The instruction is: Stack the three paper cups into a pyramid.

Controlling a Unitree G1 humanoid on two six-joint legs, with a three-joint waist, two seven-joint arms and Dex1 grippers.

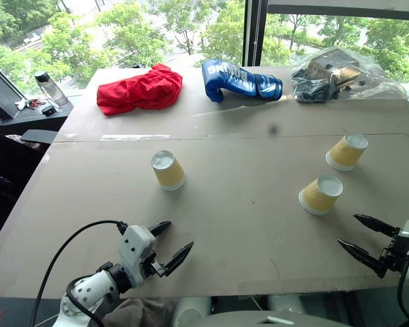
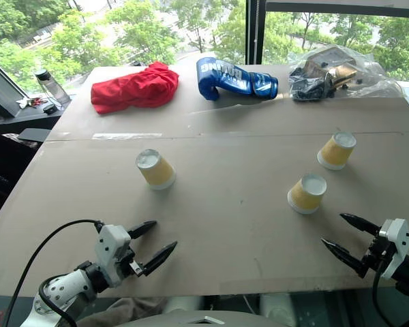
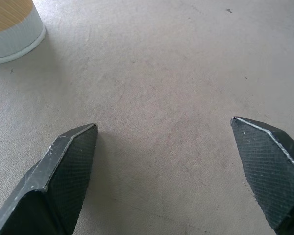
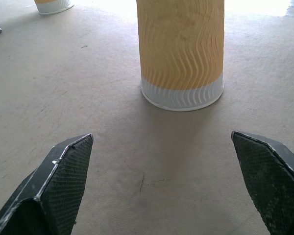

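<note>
1. The task stands at its start. All three small tapered paper cups with ribbed yellow-tan sides and white rims stand upside down and apart on the cardboard-covered desk (image 1: 245,252); none is stacked or held.
2. The left cup (image 1: 168,169) stands toward the desk's left edge, about midway between near and far edges. The middle cup (image 1: 320,194) sits right of centre, and the far cup (image 1: 346,150) is beyond it, close to the right edge.
3. The left gripper (image 1: 174,244), black two-fingered, hovers at the near edge, jaws spread wide and empty. The right gripper (image 1: 368,240) hangs near the near right corner, likewise wide and empty.
4. The next move probably calls for bringing two cups side by side as a base; the right gripper would need to straddle the middle cup squarely and close gently, since thin paper may crush.
5. The right wrist view shows the middle cup straight ahead between the fingertips (image 4: 63,166), alignment the head views only hint at.
6. The left wrist view catches just the left cup's rim off to one side, suggesting that gripper is not yet lined up.
7. The head views alone take in the red cloth (image 1: 140,90), blue boxing glove (image 1: 240,80) and clear plastic bag (image 1: 341,75) along the far edge.
</note>
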